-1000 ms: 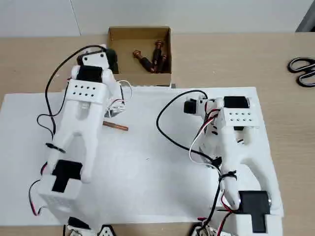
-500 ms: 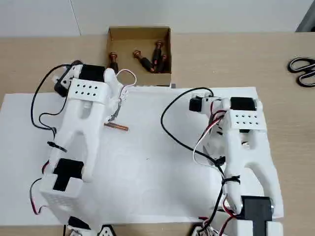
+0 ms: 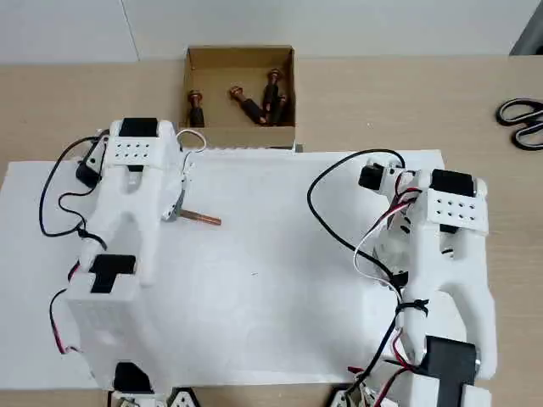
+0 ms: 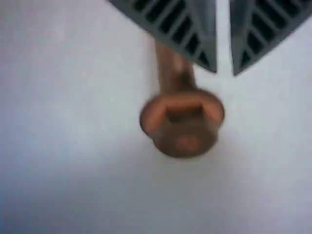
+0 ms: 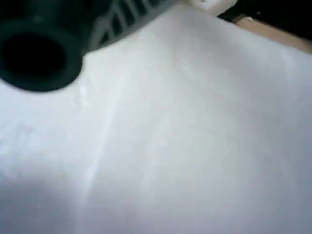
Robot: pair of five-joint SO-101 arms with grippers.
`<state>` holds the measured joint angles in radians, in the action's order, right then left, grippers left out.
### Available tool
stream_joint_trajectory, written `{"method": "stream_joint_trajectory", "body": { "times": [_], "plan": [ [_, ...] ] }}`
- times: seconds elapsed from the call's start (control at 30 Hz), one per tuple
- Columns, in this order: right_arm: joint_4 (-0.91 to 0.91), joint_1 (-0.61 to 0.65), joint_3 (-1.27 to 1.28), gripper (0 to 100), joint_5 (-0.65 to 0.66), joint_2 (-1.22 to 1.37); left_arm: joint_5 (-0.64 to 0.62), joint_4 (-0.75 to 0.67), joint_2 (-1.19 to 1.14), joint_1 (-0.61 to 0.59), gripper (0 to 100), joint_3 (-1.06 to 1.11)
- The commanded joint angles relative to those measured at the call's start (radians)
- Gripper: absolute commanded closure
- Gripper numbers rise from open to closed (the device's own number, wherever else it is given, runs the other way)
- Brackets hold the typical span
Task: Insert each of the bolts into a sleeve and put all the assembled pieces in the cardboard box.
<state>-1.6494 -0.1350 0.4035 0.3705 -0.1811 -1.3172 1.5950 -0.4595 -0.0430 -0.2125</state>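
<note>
We look down on a wooden table [image 3: 382, 93] with a big white sheet [image 3: 271, 305] on it. Closest to us are two white arms. The left arm [image 3: 127, 229] leans over the left part of the sheet. The right arm [image 3: 445, 254] is over the sheet's right edge, well apart from the other one.

The left gripper [image 4: 223, 63] points down at the sheet. Its two dark fingers are only a tiny bit apart, and we see white sheet through the gap. It holds nothing. A copper bolt [image 4: 181, 122] lies flat on the sheet right under it. The bolt's thin part goes under one finger, not into the gap, and its wide round head sticks out past the tips. From above, the thin end pokes out beside the left arm, toward the middle of the sheet.

The right gripper [image 5: 58, 39] holds a black sleeve [image 5: 34, 58] above the sheet. The sleeve is a short tube, and we look into its round hole. It sits tight against one ribbed finger [image 5: 124, 17].

Farther back, just past the sheet's far edge, stands the cardboard box [image 3: 240, 52]. A few bolts with sleeves on them [image 3: 248, 104] lie inside. Scissors [image 3: 522, 119] lie far off to the right on the bare table.
</note>
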Motion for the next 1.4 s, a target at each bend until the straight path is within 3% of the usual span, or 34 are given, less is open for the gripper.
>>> {"method": "stream_joint_trajectory", "body": {
  "times": [0.0,0.33,1.1,1.37],
  "plan": [
    [0.025,-0.004,-0.009,99.4,-0.002,-0.041,0.051,-0.029,-0.003,0.000,99,-0.030],
    [0.041,-0.004,-0.009,99.4,-0.003,-0.041,0.074,-0.038,-0.002,0.002,82,-0.030],
    [0.070,-0.004,-0.006,99.5,-0.003,-0.031,0.080,-0.015,-0.026,0.061,82,-0.213],
    [0.070,-0.004,-0.006,99.5,-0.003,-0.031,0.080,-0.094,-0.078,0.055,82,-0.213]
  ]
}}
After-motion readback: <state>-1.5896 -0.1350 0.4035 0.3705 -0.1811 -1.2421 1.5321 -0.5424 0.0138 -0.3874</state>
